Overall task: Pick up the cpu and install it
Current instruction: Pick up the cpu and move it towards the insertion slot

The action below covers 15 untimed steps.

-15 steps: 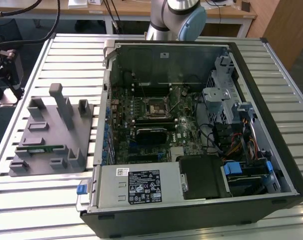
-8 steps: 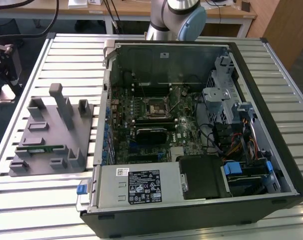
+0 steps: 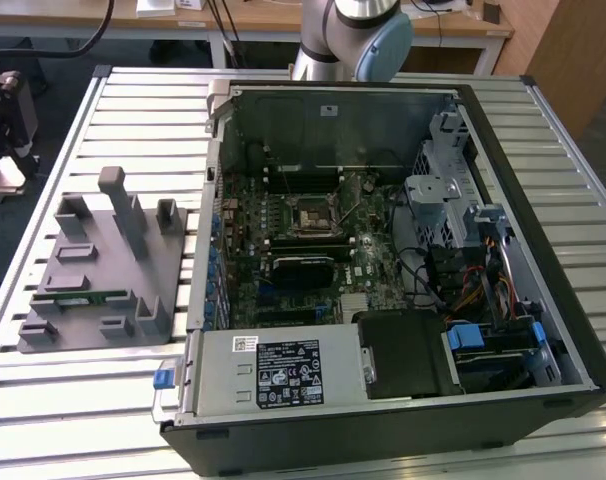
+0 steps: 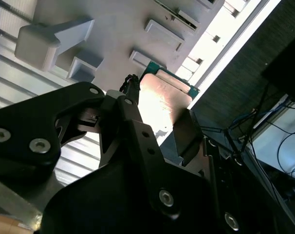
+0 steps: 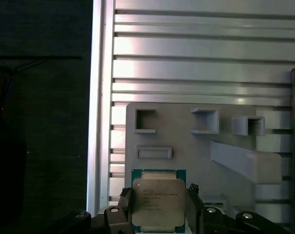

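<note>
Grey holder block (image 3: 93,270) (green memory stick (image 3: 78,296) in it) lies on slatted table (image 3: 83,400).

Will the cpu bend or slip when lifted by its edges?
Probably stiff: the cpu is a flat, metal-topped plate. Perhaps slippery, as its top shines in the second wrist view. Its thin edges may give little hold.

The arm (image 3: 349,30) stands at the scene's far edge. In both wrist views the gripper (image 5: 158,195) (image 4: 159,109) points downward, black fingers (image 5: 195,207) clamped against opposite edges of the cpu (image 5: 158,207).
</note>
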Available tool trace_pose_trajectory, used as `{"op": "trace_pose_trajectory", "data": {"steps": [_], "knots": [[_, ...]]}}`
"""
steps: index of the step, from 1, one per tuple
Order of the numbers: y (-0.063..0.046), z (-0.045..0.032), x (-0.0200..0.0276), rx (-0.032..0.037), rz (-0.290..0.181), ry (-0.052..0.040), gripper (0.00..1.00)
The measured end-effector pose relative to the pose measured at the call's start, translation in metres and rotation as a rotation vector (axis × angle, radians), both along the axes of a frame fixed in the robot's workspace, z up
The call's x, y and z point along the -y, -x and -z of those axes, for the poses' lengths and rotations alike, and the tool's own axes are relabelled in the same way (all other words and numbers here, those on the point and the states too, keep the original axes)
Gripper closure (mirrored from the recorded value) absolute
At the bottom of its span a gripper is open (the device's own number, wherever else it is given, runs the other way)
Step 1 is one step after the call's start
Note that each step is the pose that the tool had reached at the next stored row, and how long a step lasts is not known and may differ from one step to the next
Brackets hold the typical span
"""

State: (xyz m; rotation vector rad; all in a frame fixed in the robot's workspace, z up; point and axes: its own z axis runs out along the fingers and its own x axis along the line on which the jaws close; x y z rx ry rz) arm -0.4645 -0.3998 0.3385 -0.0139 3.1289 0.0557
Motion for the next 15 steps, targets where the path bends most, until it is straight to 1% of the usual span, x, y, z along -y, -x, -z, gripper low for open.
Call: {"op": "trace_pose_trajectory", "data": {"steps": [4,9,15], "knots": [[0.000,-0.0091,-0.0020,-0.0001,0.000,0.0001,0.47],[0.000,-0.0237,-0.0043,-0.0001,0.000,0.0000,0.47],[0.000,-0.0394,-0.0073,-0.0001,0.000,0.0000,0.47]]}}
